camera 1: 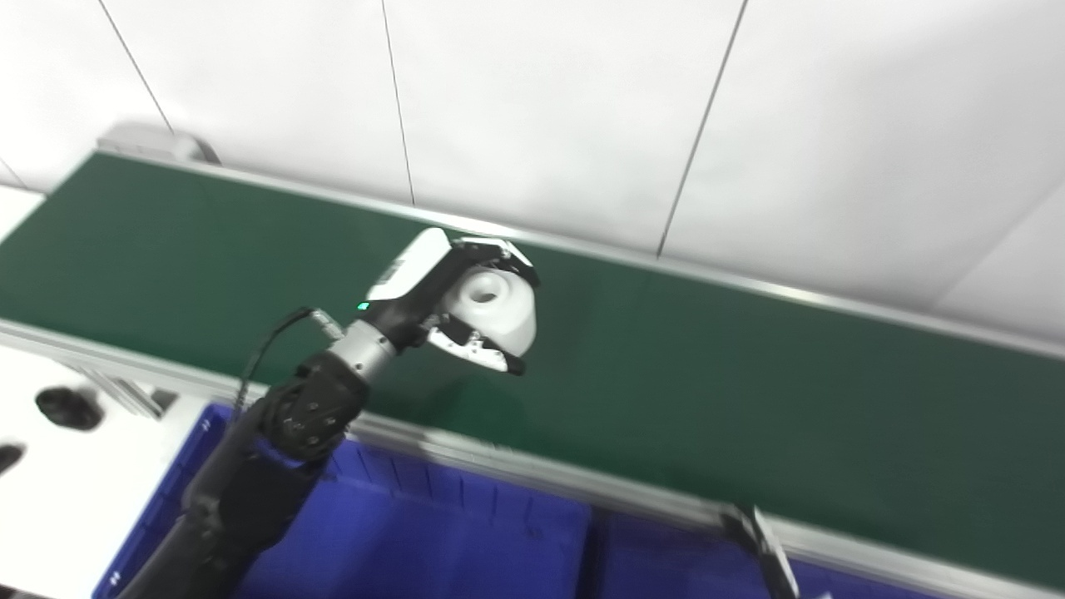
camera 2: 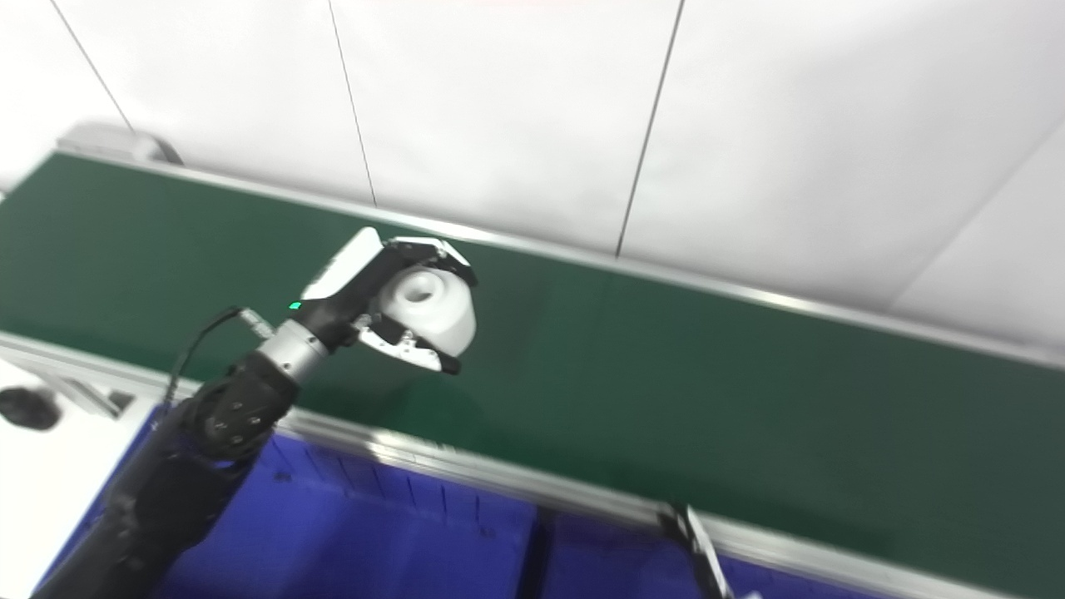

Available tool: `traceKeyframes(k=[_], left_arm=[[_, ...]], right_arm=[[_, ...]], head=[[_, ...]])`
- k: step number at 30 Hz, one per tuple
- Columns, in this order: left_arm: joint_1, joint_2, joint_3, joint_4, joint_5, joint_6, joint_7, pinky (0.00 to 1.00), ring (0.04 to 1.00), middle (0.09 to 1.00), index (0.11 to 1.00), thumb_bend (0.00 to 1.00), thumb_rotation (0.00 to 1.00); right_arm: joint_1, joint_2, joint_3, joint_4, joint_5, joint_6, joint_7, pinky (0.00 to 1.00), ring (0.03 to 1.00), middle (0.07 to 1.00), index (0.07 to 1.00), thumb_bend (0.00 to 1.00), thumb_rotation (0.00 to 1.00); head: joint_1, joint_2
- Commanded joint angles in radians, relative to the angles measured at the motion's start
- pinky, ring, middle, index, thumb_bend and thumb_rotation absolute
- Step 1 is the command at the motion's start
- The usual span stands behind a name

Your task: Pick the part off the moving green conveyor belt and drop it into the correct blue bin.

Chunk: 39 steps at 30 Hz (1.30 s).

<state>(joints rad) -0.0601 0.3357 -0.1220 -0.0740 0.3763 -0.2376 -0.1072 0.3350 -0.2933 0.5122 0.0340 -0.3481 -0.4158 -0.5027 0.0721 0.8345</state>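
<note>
left hand [camera 1: 466,304] reaching in from the lower left and hanging above the green conveyor belt [camera 1: 749,391], clasping the white part [camera 1: 497,309]. fingers [camera 1: 499,249] curling over the top of the part, thumb [camera 1: 478,353] pressing in from beneath, pinching it between them. part sitting inside the grasp, clear of the belt surface, rounded and pale, showing a round hollow in the face turned toward the cameras. small green light glowing on the back of the hand, just behind the fingers. black cable looping off the wrist, behind and below the fingers. belt stretching diagonally beyond and beneath the fingers, silver rail [camera 1: 532,470] edging its near side. blue bin [camera 1: 433,532] lying below the fingers on the near side of that rail, forearm crossing over its left part. second blue bin [camera 2: 616,557] lying beside it, further right of the fingers, a dark divider running between the two. right hand [camera 1: 765,549] barely peeking in at the bottom edge, well to the right of the fingers, only a sliver showing, too little to tell whether spread or closed. white wall panels [camera 1: 541,108] rising beyond the belt, past the fingertips.
</note>
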Motion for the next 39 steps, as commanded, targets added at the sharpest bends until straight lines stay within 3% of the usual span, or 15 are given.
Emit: traceKeyframes(k=[1,6,13,18,25,30,37,39], left_arm=[[0.031,0.006,0.017,-0.064,-0.034,-0.045,0.013,0.31,0.393,0.462,0.526,0.5,0.0],[0.154,-0.008,0.015,-0.148,-0.084,-0.049,0.002,0.34,0.408,0.474,0.528,0.5,0.0],[0.291,-0.03,-0.002,-0.244,-0.094,-0.042,-0.014,0.29,0.379,0.478,0.527,0.5,0.0],[0.356,-0.045,-0.033,-0.25,-0.087,-0.026,-0.044,0.34,0.413,0.511,0.489,0.5,0.0],[0.388,-0.035,-0.073,-0.188,-0.023,-0.025,-0.072,0.31,0.39,0.491,0.518,0.5,0.0],[0.389,-0.024,-0.094,-0.115,0.057,-0.017,-0.069,0.27,0.365,0.462,0.532,0.49,0.0],[0.372,-0.031,-0.129,-0.074,0.264,0.093,-0.052,0.27,0.35,0.464,0.551,0.49,0.0],[0.367,-0.031,-0.148,-0.092,0.383,0.181,-0.078,0.33,0.377,0.465,0.55,0.49,0.0]], right_arm=[[0.019,0.019,-0.027,-0.059,-0.012,-0.051,0.036,0.84,0.824,0.838,0.896,0.92,0.52],[0.037,0.062,-0.076,-0.117,-0.026,-0.045,0.109,0.82,0.81,0.828,0.889,0.91,0.5],[0.06,0.111,-0.13,-0.196,-0.022,-0.006,0.204,0.76,0.787,0.82,0.878,0.92,0.48],[0.066,0.13,-0.168,-0.219,-0.018,-0.001,0.261,0.76,0.788,0.805,0.876,0.92,0.47],[0.075,0.158,-0.203,-0.222,-0.024,-0.01,0.31,0.76,0.785,0.803,0.869,0.93,0.47],[0.077,0.175,-0.212,-0.215,-0.023,-0.015,0.335,0.76,0.785,0.805,0.873,0.92,0.48],[0.069,0.188,-0.219,-0.199,-0.019,-0.026,0.359,0.76,0.792,0.811,0.873,0.91,0.46],[0.07,0.191,-0.222,-0.199,-0.018,-0.026,0.363,0.75,0.788,0.811,0.872,0.91,0.47]], head=[[-0.015,0.025],[-0.045,0.072],[-0.042,0.107],[-0.027,0.113],[-0.018,0.111],[-0.008,0.104],[0.001,0.107],[0.001,0.107]])
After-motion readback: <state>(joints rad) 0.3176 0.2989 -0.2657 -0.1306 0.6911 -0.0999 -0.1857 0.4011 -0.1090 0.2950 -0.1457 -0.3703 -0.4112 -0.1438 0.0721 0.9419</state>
